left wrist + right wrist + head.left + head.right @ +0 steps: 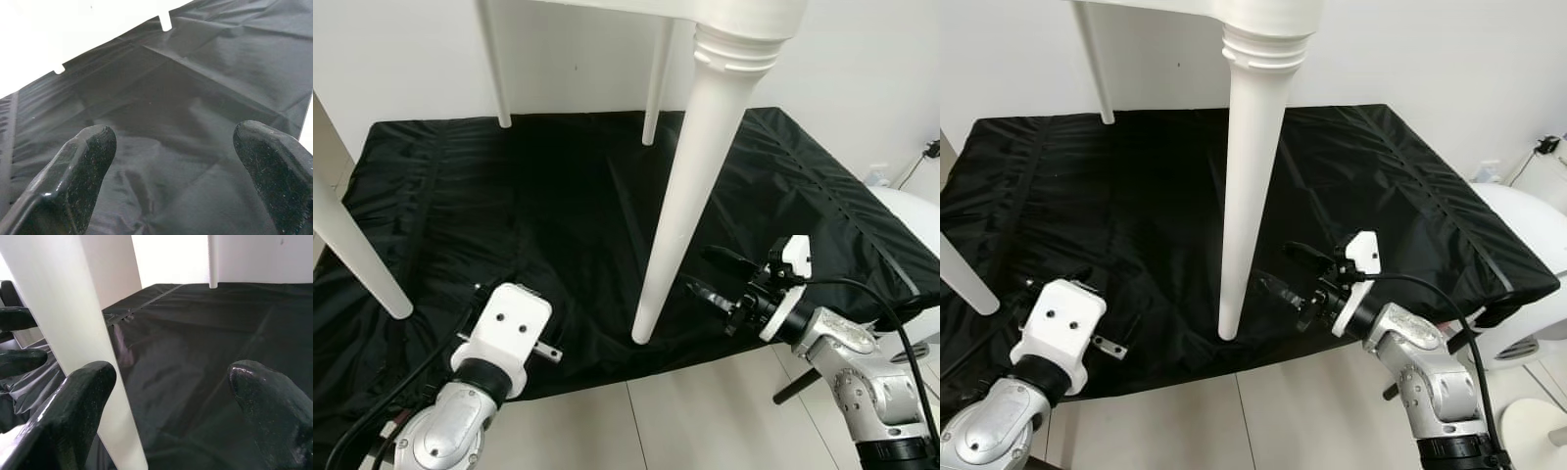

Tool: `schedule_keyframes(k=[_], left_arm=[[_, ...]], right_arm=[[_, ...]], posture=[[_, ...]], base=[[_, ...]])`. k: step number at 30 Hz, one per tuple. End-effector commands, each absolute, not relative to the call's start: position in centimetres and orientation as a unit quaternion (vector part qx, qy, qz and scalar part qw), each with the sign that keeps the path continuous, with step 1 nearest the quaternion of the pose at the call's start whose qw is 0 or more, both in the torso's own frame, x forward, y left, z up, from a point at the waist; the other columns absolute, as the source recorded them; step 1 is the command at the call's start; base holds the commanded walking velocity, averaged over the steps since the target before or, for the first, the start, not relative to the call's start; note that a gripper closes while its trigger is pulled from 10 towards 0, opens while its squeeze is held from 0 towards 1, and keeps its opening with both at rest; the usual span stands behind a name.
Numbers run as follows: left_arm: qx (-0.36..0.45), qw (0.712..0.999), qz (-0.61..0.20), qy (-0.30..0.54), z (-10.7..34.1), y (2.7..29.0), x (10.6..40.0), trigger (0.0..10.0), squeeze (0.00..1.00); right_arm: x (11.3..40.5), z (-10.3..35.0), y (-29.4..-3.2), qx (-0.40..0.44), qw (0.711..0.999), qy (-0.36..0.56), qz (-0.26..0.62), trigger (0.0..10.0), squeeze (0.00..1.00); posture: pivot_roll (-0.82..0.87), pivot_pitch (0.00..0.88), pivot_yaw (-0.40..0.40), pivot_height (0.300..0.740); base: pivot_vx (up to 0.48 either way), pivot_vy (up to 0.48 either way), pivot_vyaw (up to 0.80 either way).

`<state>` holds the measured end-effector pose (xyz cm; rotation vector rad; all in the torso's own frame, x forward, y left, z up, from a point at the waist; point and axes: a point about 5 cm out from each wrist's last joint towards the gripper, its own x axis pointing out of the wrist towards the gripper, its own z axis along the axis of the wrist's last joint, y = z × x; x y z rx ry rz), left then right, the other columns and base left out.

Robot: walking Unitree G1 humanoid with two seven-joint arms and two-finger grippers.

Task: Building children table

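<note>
Black sheet underfoot, white table leg just beside spread right gripper, seemingly untouched, left gripper spread.

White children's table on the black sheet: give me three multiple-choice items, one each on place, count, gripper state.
1. The right gripper is:
A. beside the nearest tapered white table leg
B. on the tabletop
C. against the wall

2. White legs seen in the left eye view:
A. two
B. four
C. six

3. The left gripper fingers are:
A. shut on a leg
B. open, holding nothing
C. shut on the sheet

Answers: 1 A, its fingers sit next to that leg low down. 2 B, four legs stand on the black plastic sheet. 3 B, the left wrist view shows a wide gap over bare sheet.
</note>
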<state>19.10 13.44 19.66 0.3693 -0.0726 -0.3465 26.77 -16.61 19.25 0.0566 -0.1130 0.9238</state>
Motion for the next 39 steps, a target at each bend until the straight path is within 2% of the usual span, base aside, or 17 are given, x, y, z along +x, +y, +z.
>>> schedule_keyframes(k=[1,7,14,25,32,36,38,39], left_arm=[[0.181,0.966,-0.185,-0.023,19.0,13.7,19.1,10.0,0.00],[0.208,0.952,-0.224,-0.005,17.6,14.0,19.0,10.0,0.00],[0.218,0.942,-0.255,-0.008,17.1,13.8,19.3,10.0,0.00],[0.202,0.918,-0.340,0.012,16.1,12.8,18.5,10.0,0.00],[0.196,0.914,-0.354,0.008,16.2,12.4,18.4,10.0,0.00],[0.192,0.913,-0.361,0.007,16.2,12.2,18.4,10.0,0.00],[0.187,0.910,-0.370,0.007,16.2,12.1,18.4,10.0,0.00],[0.187,0.910,-0.370,0.007,16.2,12.1,18.4,10.0,0.00]], right_arm=[[25.9,19.2,-16.8,0.025,0.887,-0.045,0.459,10.0,0.00],[24.6,18.5,-15.8,0.028,0.863,-0.025,0.504,10.0,0.00],[25.4,18.5,-14.7,0.019,0.855,-0.036,0.518,10.0,0.00],[29.4,19.0,-12.6,0.025,0.871,-0.076,0.484,10.0,0.00],[30.6,18.9,-11.8,0.032,0.874,-0.082,0.478,10.0,0.00],[31.4,19.0,-12.1,0.029,0.880,-0.086,0.467,10.0,0.00],[33.4,19.9,-14.0,0.013,0.905,-0.103,0.413,10.0,0.00],[33.4,19.9,-14.0,0.013,0.905,-0.103,0.413,10.0,0.00]], posture=[[0.03,0.107,-0.015,0.740],[0.02,0.110,-0.001,0.740],[0.03,0.107,-0.008,0.740],[0.04,0.093,-0.037,0.740],[0.04,0.086,-0.040,0.740],[0.04,0.084,-0.042,0.740],[0.03,0.085,-0.041,0.740],[0.03,0.085,-0.041,0.740]], base=[[0.000,0.000,0.00],[0.000,0.000,0.00],[0.000,0.000,0.00],[0.000,0.000,0.00],[0.000,0.000,0.00],[0.000,0.000,0.00],[0.000,0.000,0.00],[0.000,0.000,0.00]])
